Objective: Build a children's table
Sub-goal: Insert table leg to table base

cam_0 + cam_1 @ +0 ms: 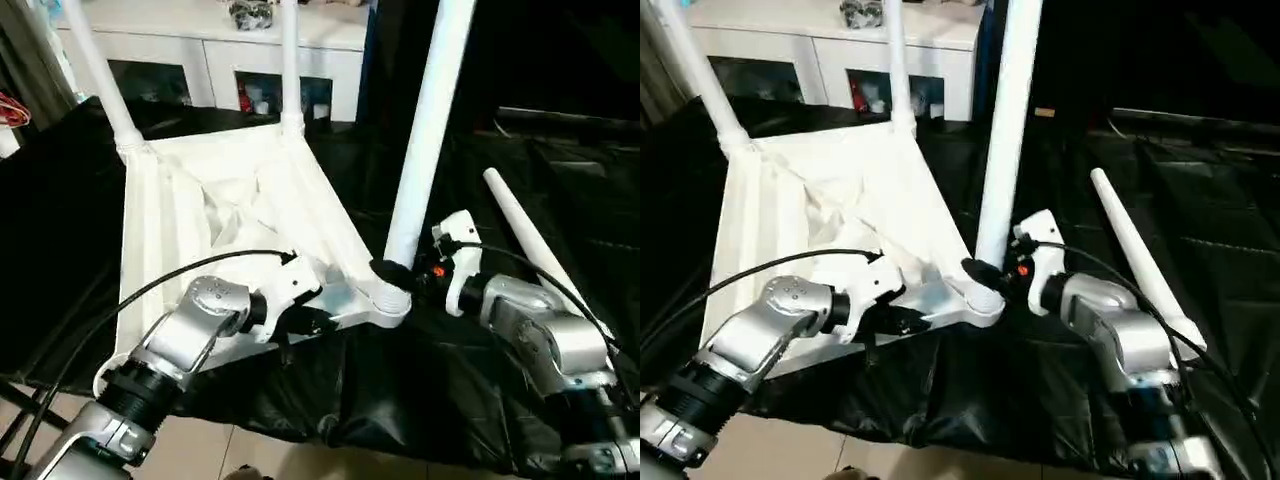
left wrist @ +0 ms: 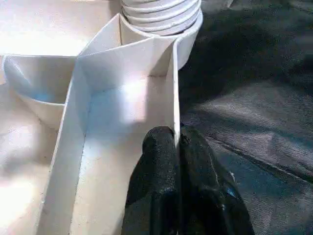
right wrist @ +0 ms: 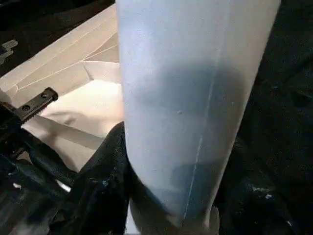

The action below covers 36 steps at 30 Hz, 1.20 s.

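The children's table top (image 1: 230, 200) lies upside down on a black sheet, ribs facing up. Two legs (image 1: 100, 70) (image 1: 290, 60) stand in its far corner sockets. A third leg (image 1: 425, 130) stands in the near right socket (image 1: 390, 300), leaning slightly. My right gripper (image 1: 395, 272) is shut on this leg just above the socket, one finger (image 3: 105, 196) on each side of the tube (image 3: 195, 98). My left gripper (image 1: 315, 320) is shut on the top's thin outer rim (image 2: 174, 88) close to that socket, fingertips (image 2: 161, 147) pinching the wall.
A fourth loose leg (image 1: 535, 250) lies on the black sheet to the right of my right arm. A white cabinet with glass doors (image 1: 220, 50) stands behind the table. The sheet's front edge (image 1: 330, 430) ends at a tiled floor.
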Motion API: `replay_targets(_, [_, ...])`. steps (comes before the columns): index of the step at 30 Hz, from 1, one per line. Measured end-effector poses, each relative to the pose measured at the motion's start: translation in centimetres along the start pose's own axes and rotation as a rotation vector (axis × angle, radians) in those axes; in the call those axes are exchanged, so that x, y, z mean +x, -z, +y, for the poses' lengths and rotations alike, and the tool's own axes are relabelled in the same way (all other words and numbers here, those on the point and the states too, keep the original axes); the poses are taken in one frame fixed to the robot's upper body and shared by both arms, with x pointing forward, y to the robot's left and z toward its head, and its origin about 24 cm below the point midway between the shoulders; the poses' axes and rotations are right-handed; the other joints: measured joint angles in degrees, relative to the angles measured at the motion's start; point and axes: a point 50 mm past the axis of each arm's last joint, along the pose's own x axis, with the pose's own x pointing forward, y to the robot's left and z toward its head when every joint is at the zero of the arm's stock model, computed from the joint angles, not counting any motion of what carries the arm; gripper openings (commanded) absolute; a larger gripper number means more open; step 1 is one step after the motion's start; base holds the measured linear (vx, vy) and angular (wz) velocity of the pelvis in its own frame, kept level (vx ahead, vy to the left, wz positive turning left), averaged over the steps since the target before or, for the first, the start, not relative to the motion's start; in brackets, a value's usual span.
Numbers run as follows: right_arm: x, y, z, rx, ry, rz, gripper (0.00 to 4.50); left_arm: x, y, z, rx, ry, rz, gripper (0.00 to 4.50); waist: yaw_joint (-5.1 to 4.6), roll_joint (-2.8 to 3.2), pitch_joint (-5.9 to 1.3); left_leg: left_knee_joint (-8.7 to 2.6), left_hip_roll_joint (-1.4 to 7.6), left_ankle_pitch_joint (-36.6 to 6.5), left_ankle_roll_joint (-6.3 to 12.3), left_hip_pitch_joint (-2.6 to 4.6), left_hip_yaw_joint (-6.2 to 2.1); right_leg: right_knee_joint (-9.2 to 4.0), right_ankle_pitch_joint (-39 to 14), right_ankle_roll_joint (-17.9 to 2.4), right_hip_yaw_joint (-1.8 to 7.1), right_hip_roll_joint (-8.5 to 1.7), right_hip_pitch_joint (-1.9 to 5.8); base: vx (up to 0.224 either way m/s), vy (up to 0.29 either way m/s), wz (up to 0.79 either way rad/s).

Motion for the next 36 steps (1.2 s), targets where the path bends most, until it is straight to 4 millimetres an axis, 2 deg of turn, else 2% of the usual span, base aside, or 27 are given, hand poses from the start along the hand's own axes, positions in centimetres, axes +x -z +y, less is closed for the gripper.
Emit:
replay_targets(6, [0.1, 0.3, -0.2, 0.042, 0.003, -0.028, 1.88, 0.3, -0.1, 0.0, -0.003, 0.003, -0.007, 0.00, 0.03, -0.19, -0.04, -0.03, 0.00, 0.00, 0.00, 0.02, 0.01, 0.00, 0.00, 0.00, 0.00, 0.00, 0.00, 0.000, 0.000, 0.00])
replay_targets(13, [-0.7, 1.4, -0.4, 0.117, 0.039, -0.112, 1.88, 0.5, -0.2, 0.0, -0.008, 0.005, -0.015, 0.00, 0.17, -0.23, -0.06, -0.04, -0.01, 0.00, 0.00, 0.02, 0.02, -0.04, -0.01, 0.01, 0.00, -0.02, 0.02, 0.000, 0.000, 0.00])
replay_targets(28, [-1.6, 3.5, 0.1, 0.174, 0.121, -0.274, 1.88, 1.2, -0.3, 0.1, -0.023, 0.008, -0.018, 0.00, 0.23, 0.18, -0.32, -0.28, -0.04, 0.00, 0.01, 0.06, 0.06, -0.79, -0.01, 0.01, -0.03, -0.04, 0.34, 0.000, 0.000, 0.00])
replay_targets(36, [-2.2, 4.0, 0.4, 0.091, 0.159, -0.298, 1.88, 1.4, -0.4, 0.2, -0.019, 0.007, -0.021, 0.00, 0.35, 0.48, -0.40, -0.33, -0.06, -0.01, 0.01, 0.04, 0.08, -0.83, -0.02, 0.04, -0.04, -0.06, 0.36, 0.000, 0.000, 0.00])
